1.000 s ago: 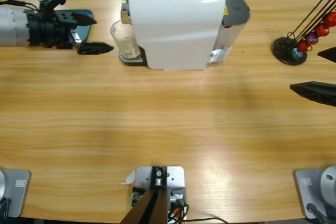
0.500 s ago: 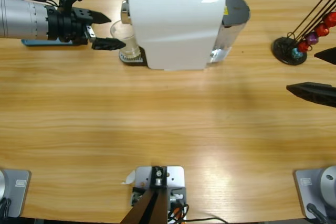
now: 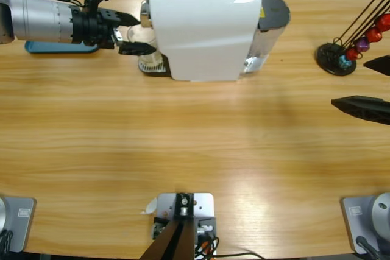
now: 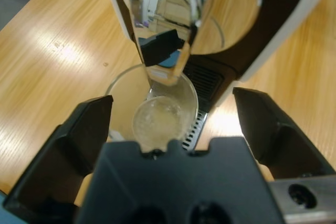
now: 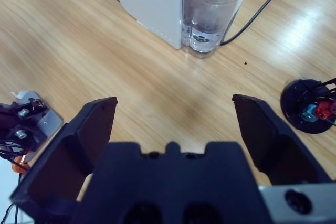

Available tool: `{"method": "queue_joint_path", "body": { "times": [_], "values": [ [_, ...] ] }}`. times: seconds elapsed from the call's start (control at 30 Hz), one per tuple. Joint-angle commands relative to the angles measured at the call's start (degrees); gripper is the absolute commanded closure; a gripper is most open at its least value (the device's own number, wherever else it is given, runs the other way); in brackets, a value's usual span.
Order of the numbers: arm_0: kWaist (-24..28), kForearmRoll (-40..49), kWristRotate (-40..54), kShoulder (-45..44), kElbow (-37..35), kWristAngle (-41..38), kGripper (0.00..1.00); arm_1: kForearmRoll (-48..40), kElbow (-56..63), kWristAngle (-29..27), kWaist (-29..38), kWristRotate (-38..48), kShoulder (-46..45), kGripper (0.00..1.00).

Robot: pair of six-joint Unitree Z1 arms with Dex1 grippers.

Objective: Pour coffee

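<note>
A clear empty glass (image 3: 151, 59) stands on the black drip tray (image 4: 203, 80) of the white coffee machine (image 3: 204, 28), under its chrome spout (image 4: 168, 3). My left gripper (image 3: 145, 33) reaches in from the left, open, with one jaw on either side of the glass (image 4: 157, 116); the jaws stand apart from its wall. At the table's right edge my right gripper (image 3: 348, 81) hangs open and holds nothing. In the right wrist view that gripper (image 5: 174, 103) looks down on bare wood in front of the machine's water tank (image 5: 212, 9).
A black capsule holder (image 3: 340, 53) with red, purple and blue capsules stands at the back right, also seen as the holder (image 5: 310, 111) in the right wrist view. A blue tray (image 3: 61, 47) lies under the left arm. A black cable (image 5: 262, 3) runs behind the machine.
My left arm has swung right from beside the blue tray to the machine, and its open jaws now straddle the glass. The right gripper has stayed in place.
</note>
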Motion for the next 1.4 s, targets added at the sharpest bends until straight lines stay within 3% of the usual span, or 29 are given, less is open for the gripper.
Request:
{"method": "queue_joint_path", "body": {
  "times": [0.03, 0.5, 1.13, 1.4],
  "values": [
    [0.4, -1.8, -0.5, 5.2, -0.9, -1.0, 0.004, 0.3, 0.4, 0.4, -0.5, -0.6, 1.6, 0.0],
    [0.1, -1.8, -0.6, 2.8, 0.1, -1.0, 0.004, 0.3, 0.4, 0.4, -0.5, -0.6, 1.4, 0.0],
    [-1.4, 3.9, -0.5, -8.7, 2.9, 2.9, 0.004, 0.0, 1.1, 0.4, -0.5, -0.6, -0.9, 0.0],
    [0.3, 3.1, 0.5, -4.3, 2.0, 3.7, 0.004, 0.4, 1.1, 0.4, -0.5, -0.1, -2.3, 0.0]
  ]
}}
